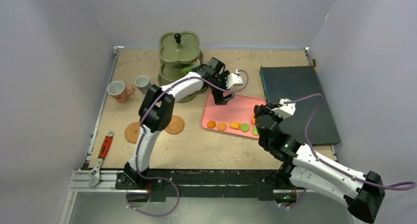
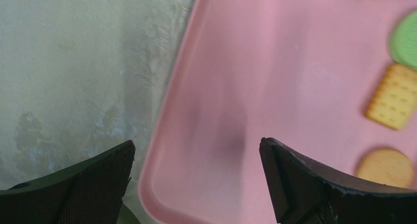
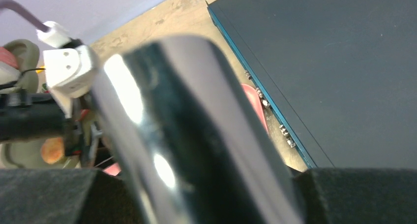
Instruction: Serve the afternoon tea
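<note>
On the table (image 1: 196,150), two cups (image 1: 118,90) (image 1: 142,83), two coasters (image 1: 133,132) (image 1: 174,124), one stand (image 1: 178,51)

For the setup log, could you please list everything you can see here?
stand: one, olive, far centre
cups: two, terracotta and grey-blue, left of stand
coasters: two, brown, near left
tray: one, pink, centre
pastries: at least five, orange and green, on tray
wrench: one, red-handled, left edge
box: one, dark blue, right
tongs: one, shiny, in right jaws
left jaws: open over tray's edge
right jaws: shut on tongs
</note>
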